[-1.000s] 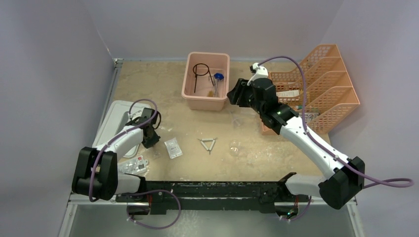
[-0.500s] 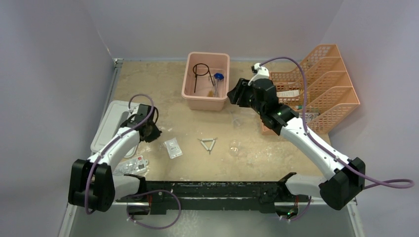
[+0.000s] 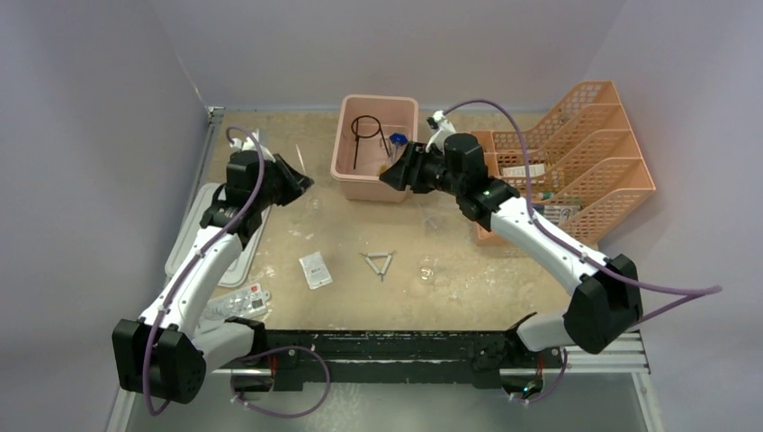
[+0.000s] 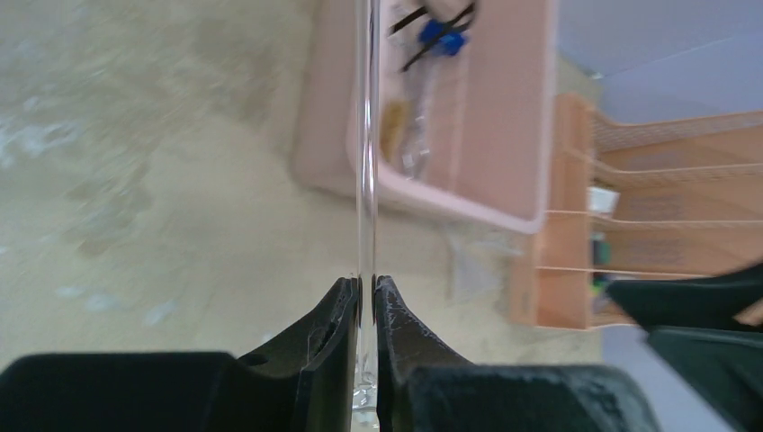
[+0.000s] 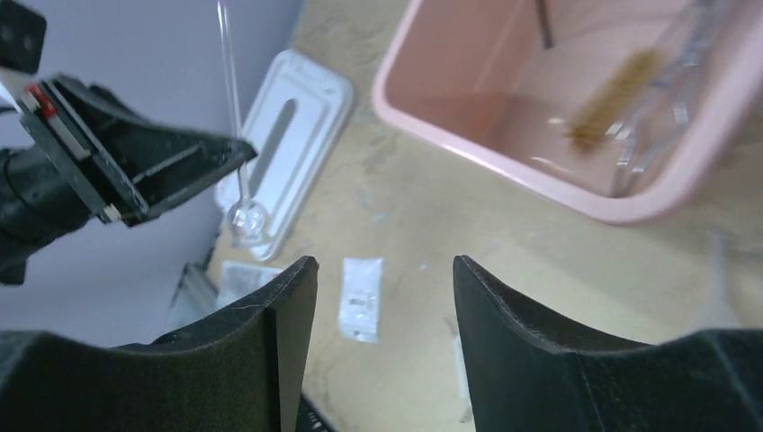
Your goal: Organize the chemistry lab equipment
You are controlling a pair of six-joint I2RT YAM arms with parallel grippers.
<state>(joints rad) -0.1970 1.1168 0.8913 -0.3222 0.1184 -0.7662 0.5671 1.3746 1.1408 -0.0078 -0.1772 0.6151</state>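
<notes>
My left gripper (image 3: 301, 183) is in the air left of the pink tub (image 3: 373, 187). It is shut on a thin clear glass tube (image 4: 365, 135), which stands upright, sticking up above the fingertips (image 4: 346, 292). The right wrist view shows this tube (image 5: 229, 81) with a round bulb (image 5: 245, 216) at its lower end. My right gripper (image 3: 389, 175) is open and empty at the tub's front right corner. The tub holds a black wire ring (image 3: 364, 126), a blue-tipped rod (image 3: 398, 139) and a brush (image 5: 612, 108). A wire triangle (image 3: 379, 263), a white packet (image 3: 315, 270) and clear glassware (image 3: 426, 268) lie on the table.
The white lid (image 3: 202, 225) lies at the left edge. More packets (image 3: 241, 303) lie near the left arm's base. Orange mesh racks (image 3: 585, 153) stand at the right and hold small items. Walls close in on the left, back and right.
My left arm has lifted off the table by the white lid and swung up and right toward the tub, with the glass tube in it. My right gripper has moved left along the tub's front.
</notes>
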